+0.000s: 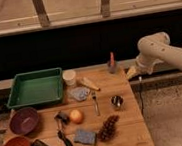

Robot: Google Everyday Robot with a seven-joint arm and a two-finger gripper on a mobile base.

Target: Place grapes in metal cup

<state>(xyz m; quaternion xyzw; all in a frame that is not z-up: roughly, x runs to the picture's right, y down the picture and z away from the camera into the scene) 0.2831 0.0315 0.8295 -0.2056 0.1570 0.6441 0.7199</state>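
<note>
- Jaws were spread and empty, judged ready for a grasp; the gripper [133,73] was held beside the table's [133,132] far right edge.
- The grapes [108,128] were found lying near the metal cup [117,102], not yet picked.

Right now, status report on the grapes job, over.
Pincer open, holding nothing, by the table far right corner. Grapes on table, near front edge. Metal cup upright just behind them. Nothing between the two.
</note>
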